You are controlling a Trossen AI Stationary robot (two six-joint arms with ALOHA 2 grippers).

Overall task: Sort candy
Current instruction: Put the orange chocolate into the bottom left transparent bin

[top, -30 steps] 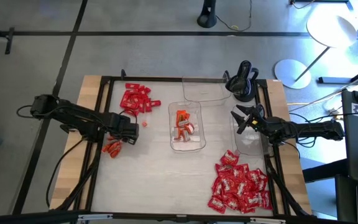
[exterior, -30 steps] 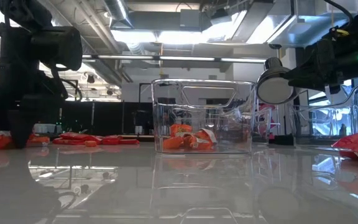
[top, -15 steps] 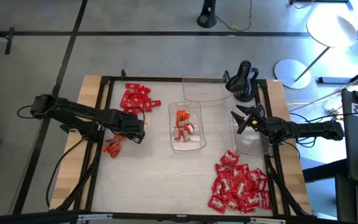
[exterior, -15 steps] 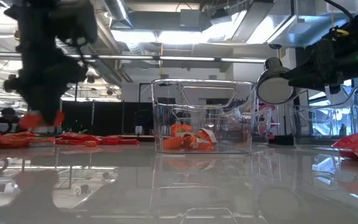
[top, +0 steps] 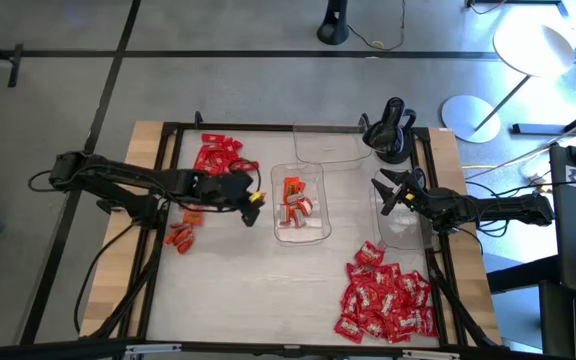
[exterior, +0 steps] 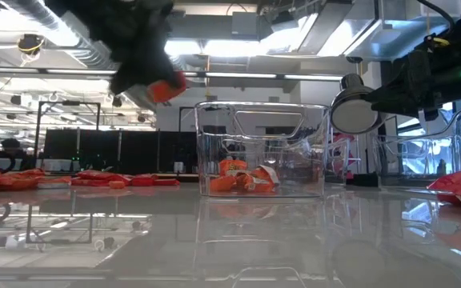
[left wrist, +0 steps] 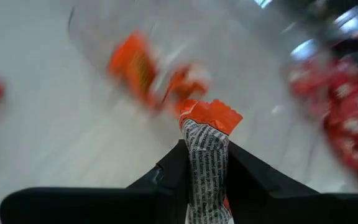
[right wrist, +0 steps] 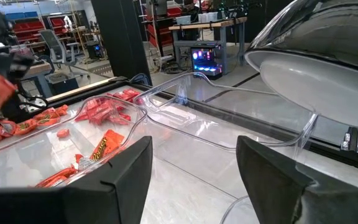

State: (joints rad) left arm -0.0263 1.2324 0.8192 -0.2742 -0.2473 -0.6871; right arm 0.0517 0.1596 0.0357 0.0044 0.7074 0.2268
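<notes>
Just left of the middle clear tray (top: 320, 172), the left gripper (top: 255, 197) hangs above the counter (top: 248, 280) pinching an orange candy (left wrist: 208, 116), while the right gripper (top: 380, 188) waits spread wide on the tray's far side.

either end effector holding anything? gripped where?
Left end effector pinches a small orange wrapped candy by the middle of its body. Right end effector is open, holding nothing.

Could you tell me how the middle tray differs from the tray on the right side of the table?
The middle tray holds a few orange candies; the right tray looks empty. The right gripper hovers over the right tray; the left gripper, carrying an orange candy, is beside the middle tray. Both are clear plastic.
</notes>
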